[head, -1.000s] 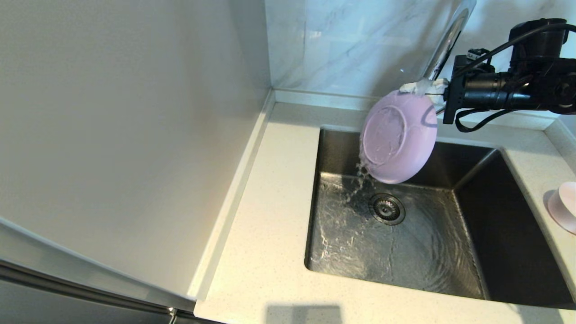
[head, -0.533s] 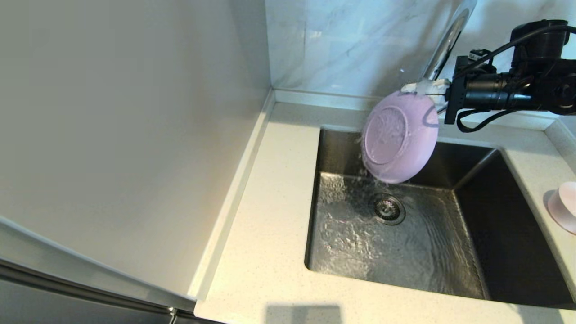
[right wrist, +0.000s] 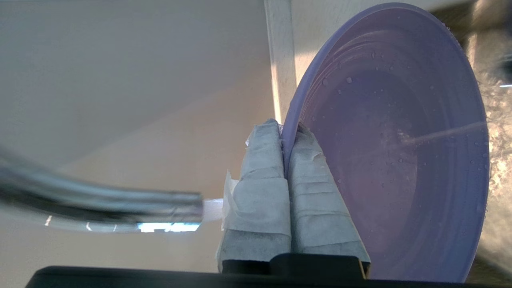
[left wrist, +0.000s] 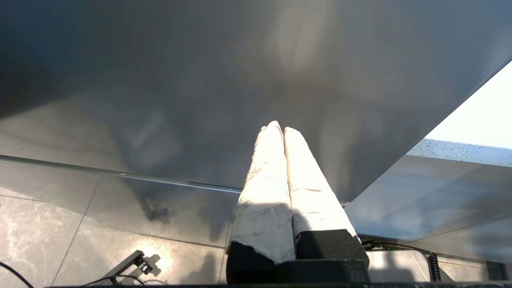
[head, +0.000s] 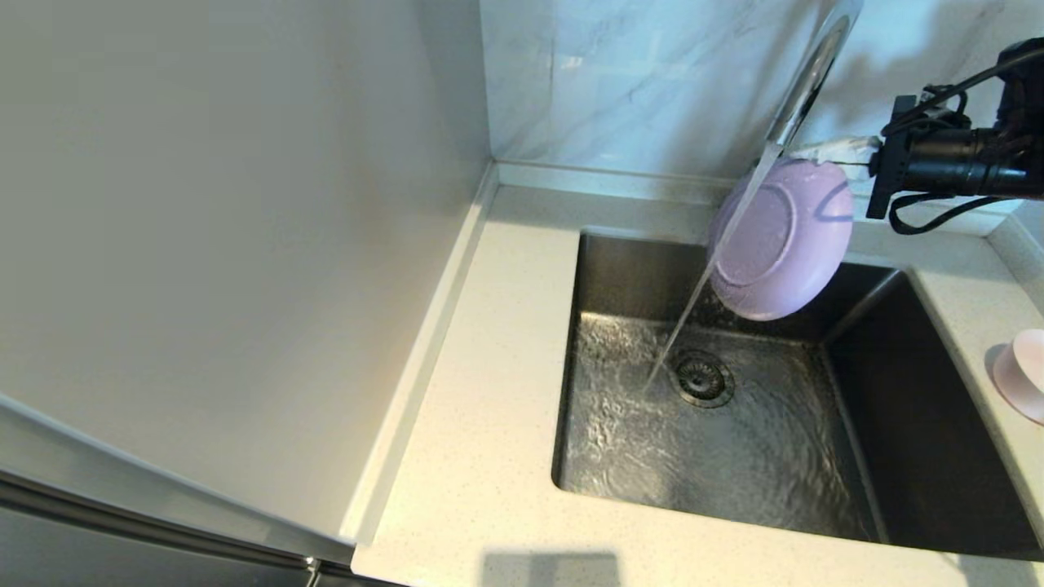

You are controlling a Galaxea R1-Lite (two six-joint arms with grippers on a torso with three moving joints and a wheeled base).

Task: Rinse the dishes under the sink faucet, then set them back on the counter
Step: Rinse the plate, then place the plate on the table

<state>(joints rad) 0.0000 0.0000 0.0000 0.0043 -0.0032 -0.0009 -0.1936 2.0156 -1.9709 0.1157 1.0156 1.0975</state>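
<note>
Your lilac plate [head: 783, 240] hangs on edge over the back of the sink [head: 734, 456], its underside turned toward the robot's left and its wet hollow face [right wrist: 400, 160] toward the wrist camera; no brand, label or writing can be read on it or anywhere else you can see. The right gripper [head: 824, 151] comes in from the right at the plate's top rim, and its taped fingers [right wrist: 264, 176] are clamped on that rim, one on each face. The faucet [head: 803, 90] spout ends just beside those fingers, and its water stream [head: 693, 310] slants down past the plate's left edge to hit the sink floor close to the drain strainer [head: 701, 377], with rippling water spread over the basin floor. Around the sink you have the desk [head: 489, 424]: a broad bare strip on the left running to the low raised rim along the wall, and a narrower strip on the right where the pale pink dish [head: 1024, 375] sits near the sink's edge, partly cut off by the picture. Your left gripper [left wrist: 280, 132] is parked well away from the sink, beside a grey panel above a tiled floor, its wrapped fingers pressed together on nothing
</note>
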